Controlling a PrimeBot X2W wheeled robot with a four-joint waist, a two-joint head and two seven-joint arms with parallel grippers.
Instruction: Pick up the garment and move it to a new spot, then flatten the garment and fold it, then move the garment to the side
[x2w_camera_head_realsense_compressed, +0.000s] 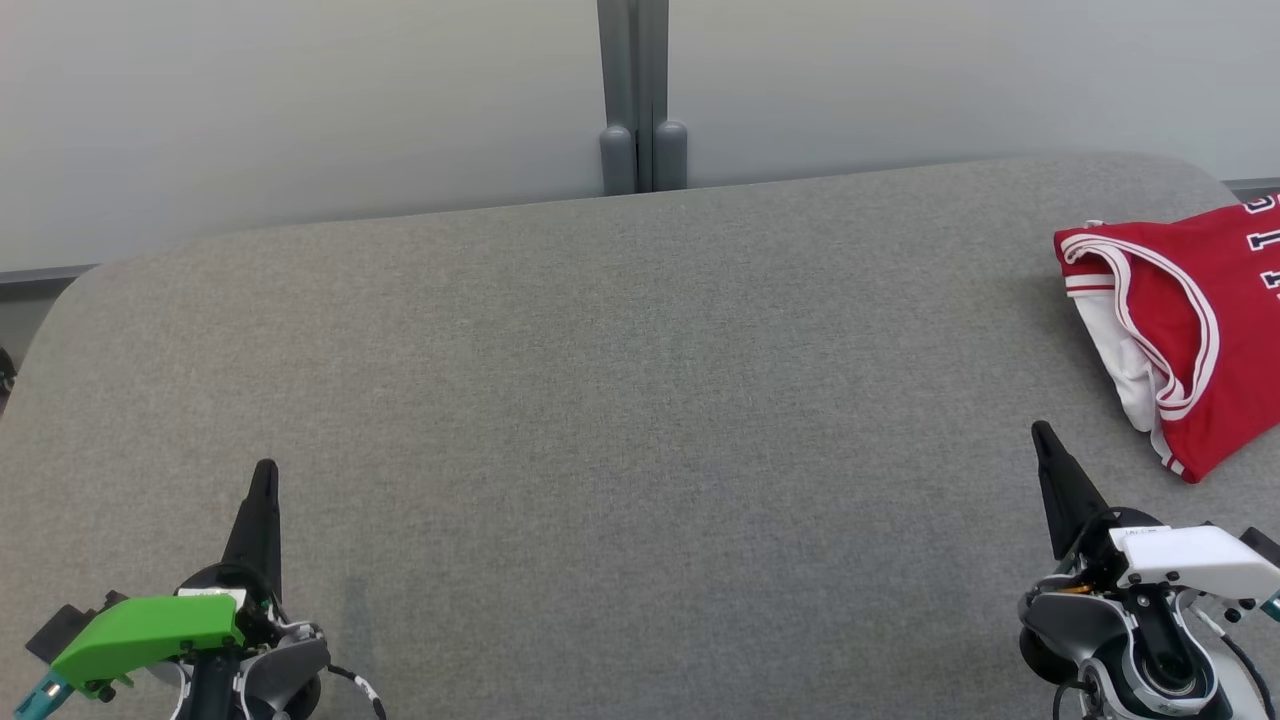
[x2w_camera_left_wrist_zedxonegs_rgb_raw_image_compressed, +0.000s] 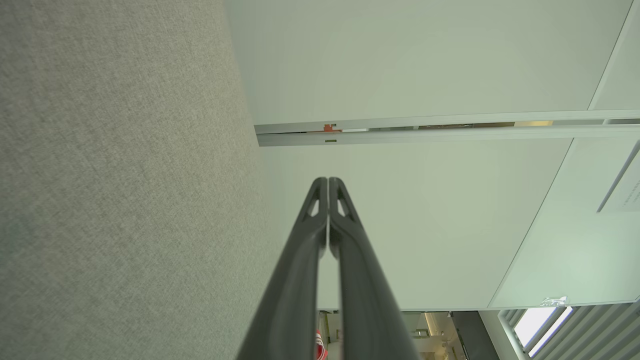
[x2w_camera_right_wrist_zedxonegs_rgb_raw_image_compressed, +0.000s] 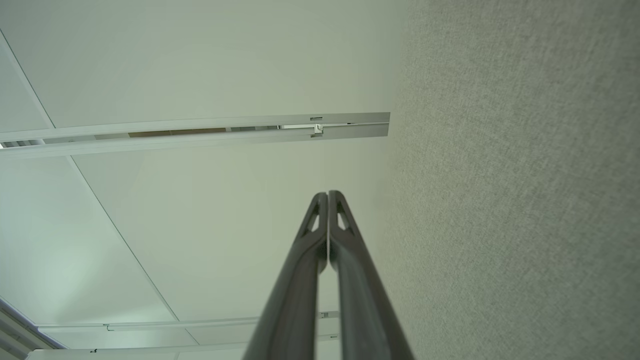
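Note:
The garment (x2w_camera_head_realsense_compressed: 1190, 330), a red jersey with white trim and a white lining, lies folded at the far right of the grey padded table (x2w_camera_head_realsense_compressed: 620, 400), running off the head view's right edge. My right gripper (x2w_camera_head_realsense_compressed: 1044, 432) is shut and holds nothing, low at the right, a short way in front of the garment and apart from it. At the lower left my left gripper (x2w_camera_head_realsense_compressed: 264, 470) is shut too, far from the garment. Both wrist views show the fingertips pressed together, left gripper (x2w_camera_left_wrist_zedxonegs_rgb_raw_image_compressed: 328, 181) and right gripper (x2w_camera_right_wrist_zedxonegs_rgb_raw_image_compressed: 328, 194), with nothing between them.
A pale partition wall (x2w_camera_head_realsense_compressed: 300, 100) runs behind the table, with a grey post (x2w_camera_head_realsense_compressed: 642, 100) at its middle. The table's far corners are rounded. Grey fabric surface (x2w_camera_left_wrist_zedxonegs_rgb_raw_image_compressed: 115, 200) and pale panels (x2w_camera_right_wrist_zedxonegs_rgb_raw_image_compressed: 190, 225) show in the wrist views.

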